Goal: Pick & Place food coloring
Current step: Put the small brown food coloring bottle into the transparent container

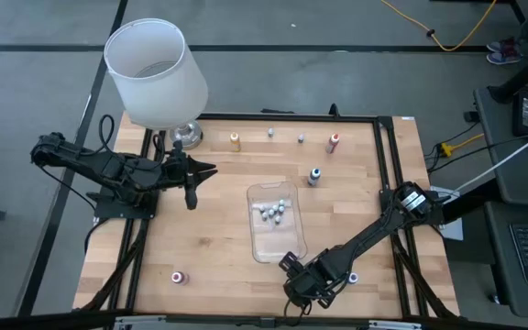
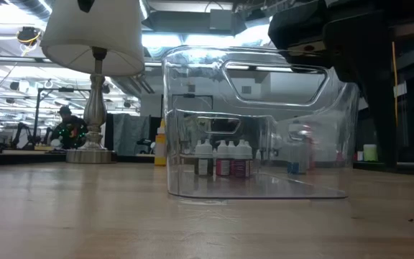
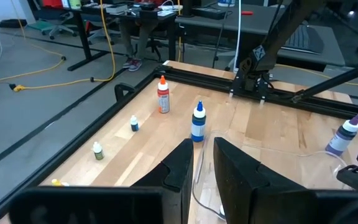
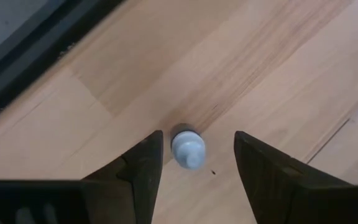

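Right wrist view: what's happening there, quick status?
Right gripper open, down over a small pale-capped bottle standing on the table, not gripped. Left gripper waiting by the lamp. Nothing in the way.

Both arms are built of dark, near-black jointed links with black cables looping off them; the left arm [image 1: 108, 170], on the lamp [image 1: 157, 75] side of the table [image 1: 218, 247], ends in a gripper [image 1: 193, 183] with two slim, tapering black fingers. The right arm [image 1: 374, 229], on the side away from the lamp, carries a pale grey block at the joint nearest its base and a chunky black gripper [image 1: 302, 282]. Up close, the right fingers [image 4: 142, 171] look like broad, matte black wedges with flat inner faces, though any screws or markings are hard to make out.
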